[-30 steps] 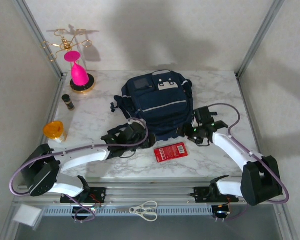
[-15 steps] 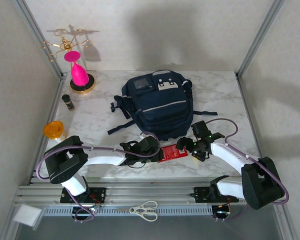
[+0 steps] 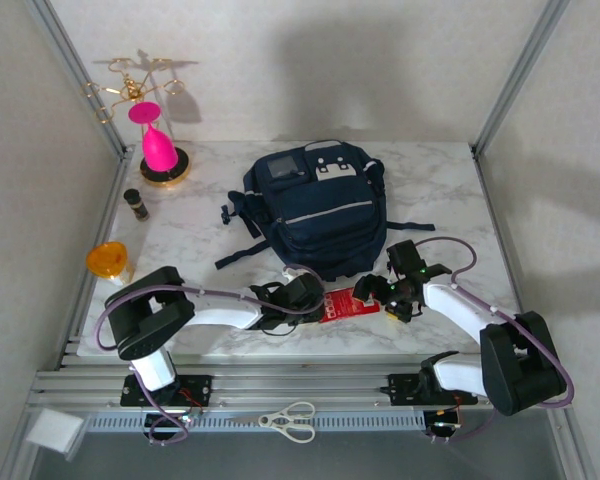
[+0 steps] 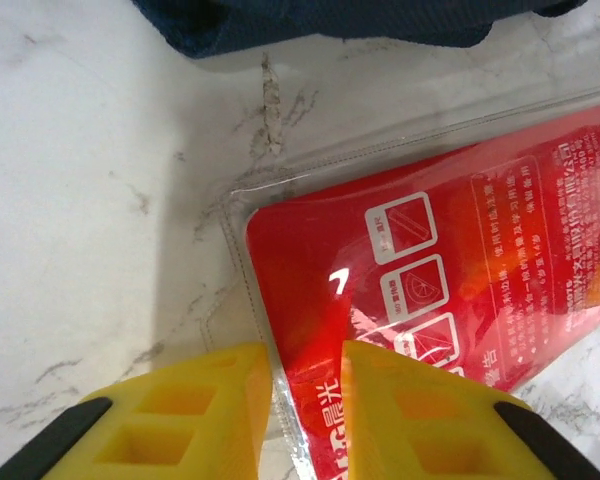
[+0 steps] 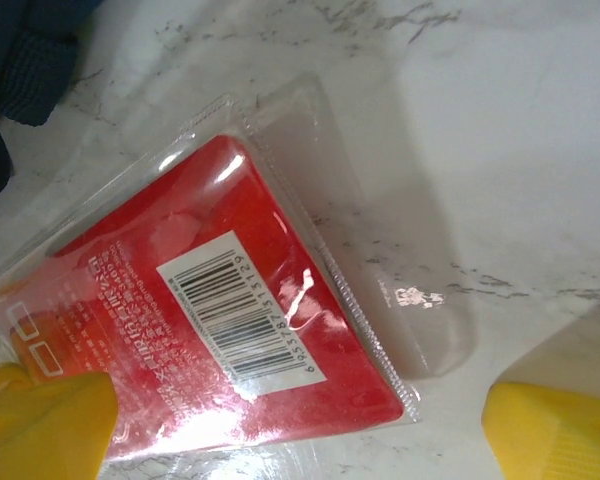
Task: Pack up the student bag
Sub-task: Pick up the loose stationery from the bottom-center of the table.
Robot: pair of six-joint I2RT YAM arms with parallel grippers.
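Converging on a red packet point(image 3: 348, 304) near the front edge of the worktop point(image 3: 200, 240), both arms have dropped lower just in front of the student bag point(image 3: 315, 205). The left gripper point(image 4: 305, 410) has narrowed to a slim gap, and the packet's clear sealed edge runs between its yellow fingers point(image 4: 210, 400); whether they already pinch it cannot be told. The right gripper point(image 5: 295, 425) has spread wide and hangs over the packet's barcode end, gripping nothing. The packet itself has shifted slightly along the front edge.

The move suggests packing has turned to its first item, with the left arm set to lift the packet. The navy bag lies flat at the middle of the worktop, reaching toward the back edge, and its top looks closed.

White marble-patterned laminate covers the worktop. A pink ornament point(image 3: 158, 150) on a gold stand occupies the far left corner, with a dark bottle point(image 3: 135, 204) and an orange cup point(image 3: 110, 262) along the left edge. Scissors point(image 3: 290, 420) rest on the rail below the front edge. Pale walls and aluminium posts enclose the cell.
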